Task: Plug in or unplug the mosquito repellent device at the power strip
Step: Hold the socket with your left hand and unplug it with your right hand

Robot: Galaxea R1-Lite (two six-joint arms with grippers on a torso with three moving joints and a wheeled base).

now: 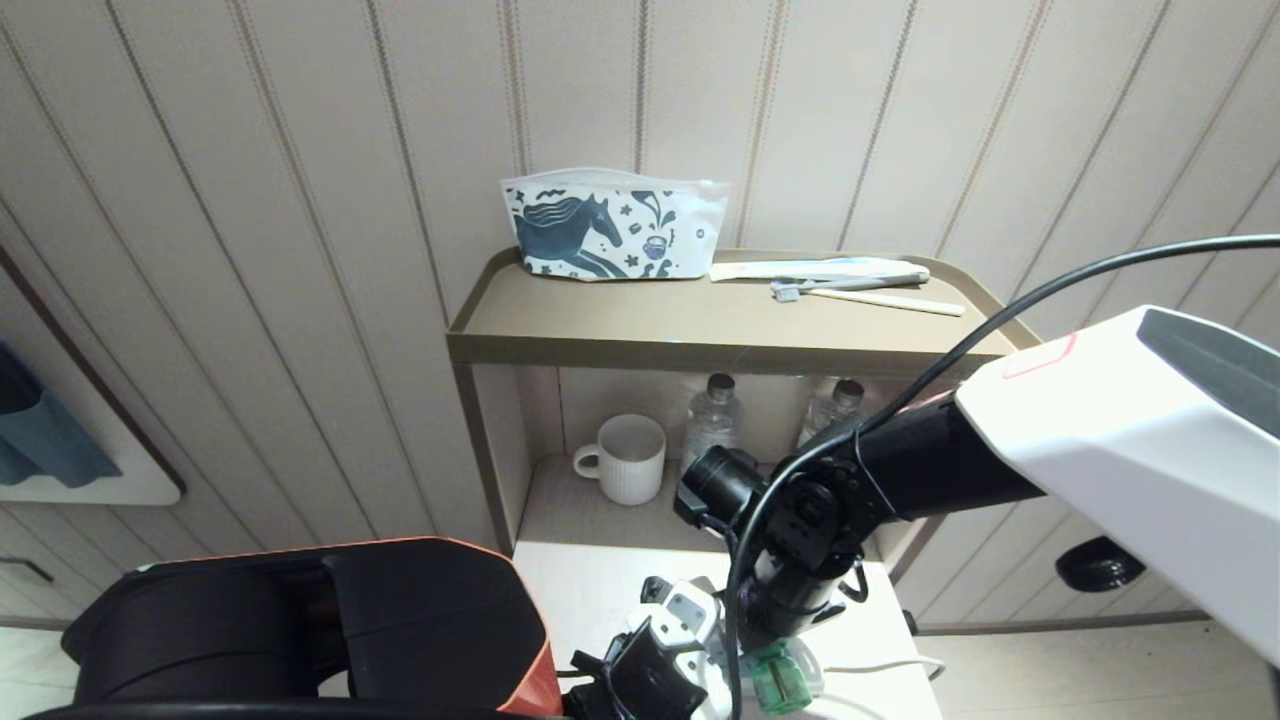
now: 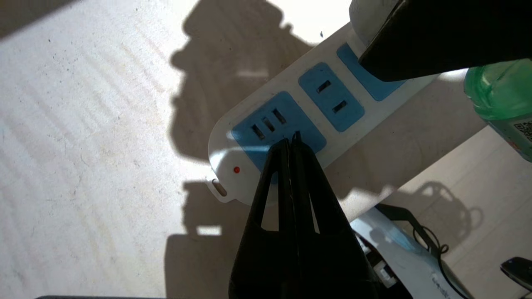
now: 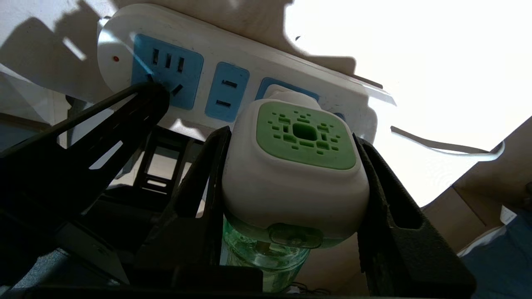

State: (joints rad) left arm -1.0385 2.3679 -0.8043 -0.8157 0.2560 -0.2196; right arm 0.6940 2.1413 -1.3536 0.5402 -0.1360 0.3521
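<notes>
Right gripper point(image 3: 291, 182) around mosquito repellent device point(image 3: 297, 174)

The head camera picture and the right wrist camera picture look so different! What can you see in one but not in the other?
Only the head view shows the shelf with a horse-print pouch, a toothbrush, a white mug and two water bottles.

Only the right wrist view shows the mosquito repellent device's green grille close up, and the right gripper shut on its white head.

Both show the power strip, the device's green bottle, and the left gripper, shut, pressing on the strip's end.
</notes>
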